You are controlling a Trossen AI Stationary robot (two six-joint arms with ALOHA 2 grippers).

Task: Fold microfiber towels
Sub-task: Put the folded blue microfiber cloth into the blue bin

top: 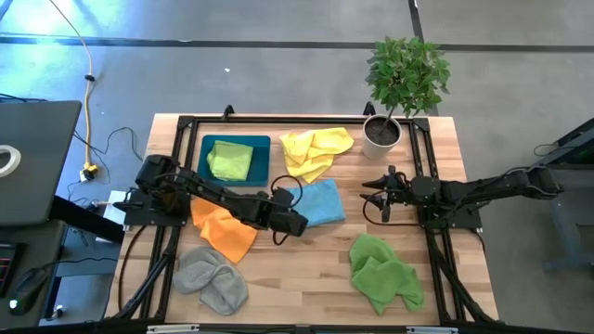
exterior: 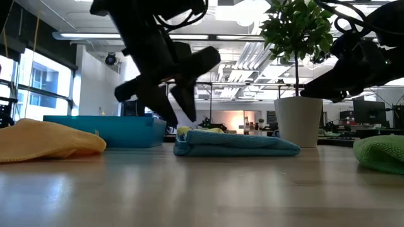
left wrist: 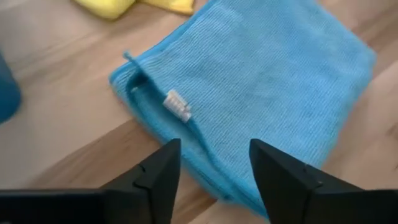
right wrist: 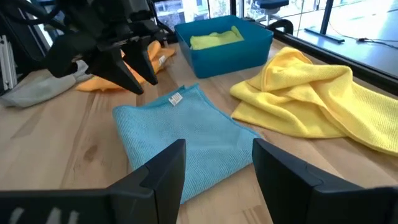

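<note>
A light blue towel lies folded flat on the table's middle; its white tag sits near one corner. My left gripper is open and hovers just above the towel's left near corner, touching nothing. My right gripper is open and empty, raised off the table just right of the blue towel. A yellow towel lies crumpled behind the blue one. An orange towel, a grey towel and a bright green towel lie crumpled nearer the front. A light green towel lies in the teal tray.
The dark teal tray stands at the far left. A potted plant stands at the far right corner. Black frame rails run along the table's left and right sides. Bare wood shows at the near middle.
</note>
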